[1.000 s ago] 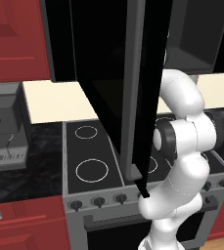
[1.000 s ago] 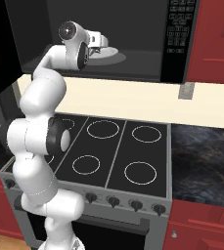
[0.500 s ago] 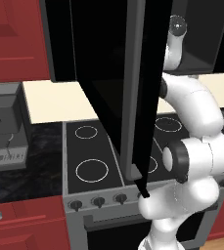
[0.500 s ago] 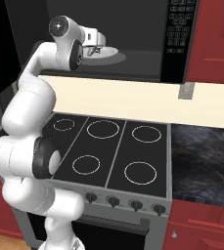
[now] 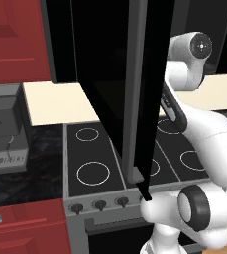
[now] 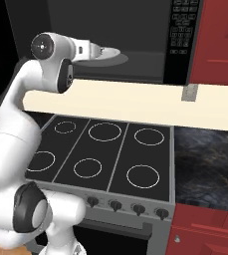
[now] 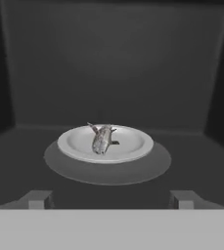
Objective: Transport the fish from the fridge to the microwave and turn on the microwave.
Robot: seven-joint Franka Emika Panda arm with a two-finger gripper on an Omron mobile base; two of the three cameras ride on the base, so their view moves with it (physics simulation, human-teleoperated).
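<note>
**Fish on the plate inside the microwave**

The fish (image 7: 101, 139) lies on a white plate (image 7: 133, 146) atop the grey turntable (image 7: 147, 168) in the microwave (image 6: 150, 55); the gripper (image 7: 108, 199) faces it with fingertips (image 7: 35, 199) spread wide, pinching nothing; the microwave door (image 5: 115, 94) hangs open above the stove (image 6: 105, 149)

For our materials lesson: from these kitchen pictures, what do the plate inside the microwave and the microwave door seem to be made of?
The plate looks like glazed white ceramic: smooth, pale, with a soft sheen on its raised rim, though plastic can't be ruled out. The microwave door looks like glossy black glass or polished plastic: flat, dark, faintly reflective.
</note>
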